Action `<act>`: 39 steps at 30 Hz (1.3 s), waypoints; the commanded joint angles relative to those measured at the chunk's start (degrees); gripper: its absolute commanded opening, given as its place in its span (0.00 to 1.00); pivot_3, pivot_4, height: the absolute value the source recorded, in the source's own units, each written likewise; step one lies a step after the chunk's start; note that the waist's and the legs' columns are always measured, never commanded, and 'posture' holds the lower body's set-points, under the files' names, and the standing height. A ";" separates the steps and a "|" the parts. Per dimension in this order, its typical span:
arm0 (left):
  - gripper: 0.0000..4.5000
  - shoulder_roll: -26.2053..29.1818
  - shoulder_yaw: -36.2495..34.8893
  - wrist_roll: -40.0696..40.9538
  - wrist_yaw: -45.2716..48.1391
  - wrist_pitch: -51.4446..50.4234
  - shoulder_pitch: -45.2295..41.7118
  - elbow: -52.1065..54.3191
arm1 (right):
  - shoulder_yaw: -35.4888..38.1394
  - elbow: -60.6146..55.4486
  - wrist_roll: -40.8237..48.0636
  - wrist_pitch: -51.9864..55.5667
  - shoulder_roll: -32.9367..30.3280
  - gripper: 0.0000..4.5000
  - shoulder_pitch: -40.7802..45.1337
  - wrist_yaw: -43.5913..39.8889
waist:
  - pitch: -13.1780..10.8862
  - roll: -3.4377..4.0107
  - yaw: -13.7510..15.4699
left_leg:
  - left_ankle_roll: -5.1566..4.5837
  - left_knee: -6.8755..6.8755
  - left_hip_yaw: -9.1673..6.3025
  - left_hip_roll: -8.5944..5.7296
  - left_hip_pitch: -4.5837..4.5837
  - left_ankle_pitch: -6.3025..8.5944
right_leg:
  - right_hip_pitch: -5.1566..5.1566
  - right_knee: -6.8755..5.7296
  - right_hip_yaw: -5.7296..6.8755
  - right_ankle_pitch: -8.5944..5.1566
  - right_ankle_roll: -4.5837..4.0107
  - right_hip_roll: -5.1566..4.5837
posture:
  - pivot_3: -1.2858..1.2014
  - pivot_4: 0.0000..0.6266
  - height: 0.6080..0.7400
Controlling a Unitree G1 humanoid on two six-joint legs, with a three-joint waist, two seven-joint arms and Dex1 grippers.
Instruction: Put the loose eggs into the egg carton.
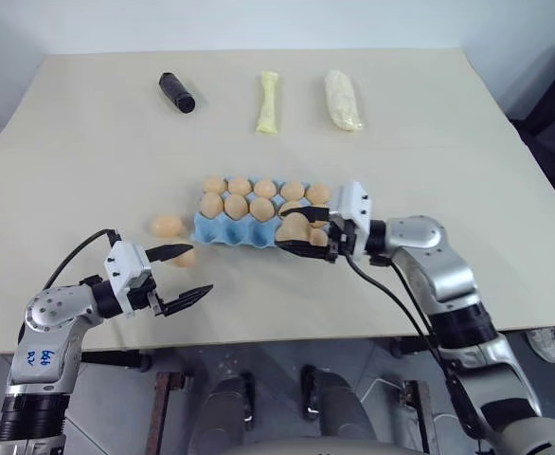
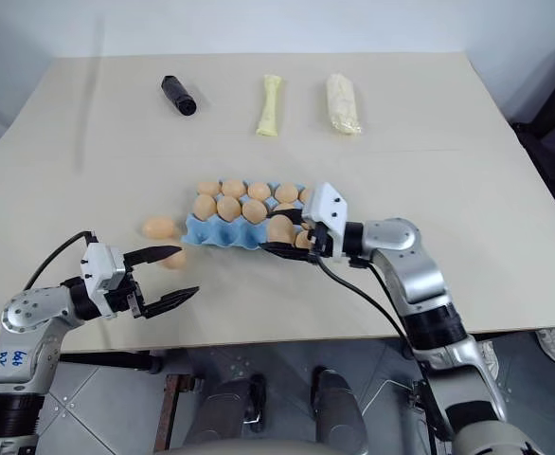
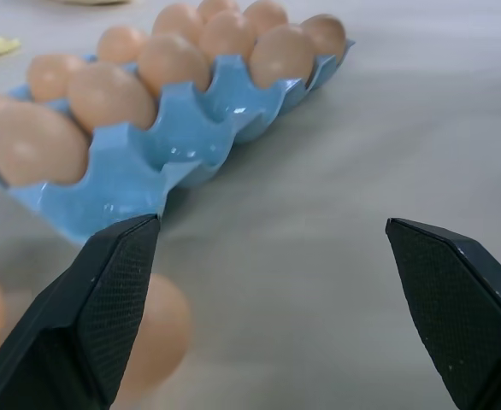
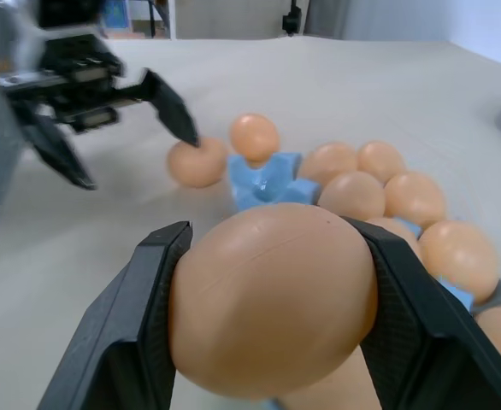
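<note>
Pinching one smooth tan-brown oval egg (image 4: 272,299) between the two black fingers of the right gripper (image 1: 308,239), hovering over the carton's near right corner. Needing a slow, level descent into an empty front-row cup of the flat light-blue moulded plastic egg carton (image 1: 223,233), clearing seated eggs at twelve o'clock; probably several front cups free. Holding the left gripper (image 1: 185,275) spread wide at eight o'clock, beside two loose eggs (image 1: 167,225) on the beige tabletop (image 1: 88,161).
</note>
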State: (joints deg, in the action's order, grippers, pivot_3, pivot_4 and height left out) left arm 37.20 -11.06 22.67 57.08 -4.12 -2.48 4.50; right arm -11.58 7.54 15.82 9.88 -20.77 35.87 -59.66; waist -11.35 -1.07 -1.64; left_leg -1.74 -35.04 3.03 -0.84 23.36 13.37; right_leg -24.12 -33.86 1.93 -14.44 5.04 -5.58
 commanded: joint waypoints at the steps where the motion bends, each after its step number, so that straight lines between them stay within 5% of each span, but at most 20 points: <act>1: 1.00 0.10 -0.81 0.87 -0.75 0.30 0.23 2.59 | -1.03 6.16 -2.74 -4.06 3.14 0.52 3.79 1.63 | 0.00 0.00 -0.10 | 0.00 0.00 0.03 0.00 0.00 0.02 | -0.03 -0.03 0.06 0.00 0.00 -0.04 | 0.52 0.24 1.00; 4: 1.00 -0.10 -0.92 0.91 -1.32 0.28 0.71 3.15 | -2.33 11.85 -4.88 -6.18 6.74 0.52 7.36 2.52 | 0.00 0.00 -0.30 | 0.01 -0.01 0.15 0.00 0.13 0.01 | -0.33 -0.32 0.21 0.01 0.00 -0.15 | 0.52 0.24 1.00; 11: 1.00 0.07 -1.61 1.36 -2.33 -0.10 2.12 4.55 | -2.11 12.18 -5.23 -5.60 8.54 0.99 8.33 1.52 | 0.00 0.00 -0.32 | 0.10 -0.05 0.20 0.06 0.11 0.03 | -0.44 -0.61 0.33 -0.02 -0.06 -0.16 | 0.52 0.24 1.00; 21: 1.00 0.80 -8.72 2.47 -5.59 0.03 7.20 6.20 | 4.95 -4.26 4.38 -7.32 -1.95 0.99 -5.70 -7.68 | 0.00 0.00 0.02 | 0.09 -0.05 0.20 0.07 0.12 0.10 | -0.38 -0.47 0.55 -0.03 -0.06 -0.25 | 0.52 0.24 1.00; 31: 1.00 3.54 -19.37 4.93 -4.85 -1.40 14.47 1.42 | 11.50 -6.73 8.12 -10.27 -10.11 0.99 -14.76 -11.46 | 0.00 0.00 0.09 | 0.21 -0.10 0.86 0.55 -0.08 0.16 | -0.34 -0.25 1.25 0.02 -0.60 -0.30 | 0.52 0.24 1.00; 39: 1.00 1.40 -14.29 2.77 -8.22 -2.00 7.77 -2.08 | 10.60 -7.81 7.44 -11.63 -10.81 0.99 -17.11 -10.76 | 0.00 -0.01 0.20 | 0.21 -0.11 0.89 0.59 -0.06 0.17 | -0.30 -0.08 1.27 0.13 -0.61 -0.30 | 0.52 0.24 1.00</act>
State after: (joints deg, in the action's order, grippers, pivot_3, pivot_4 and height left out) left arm 38.84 -26.11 26.04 49.28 -6.89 5.83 1.76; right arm -1.57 2.13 22.78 -0.38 -31.81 18.99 -70.68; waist -11.35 -1.07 -1.43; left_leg -1.52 -35.15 3.94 -0.25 23.30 13.53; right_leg -24.42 -33.93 3.22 -14.30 4.45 -5.89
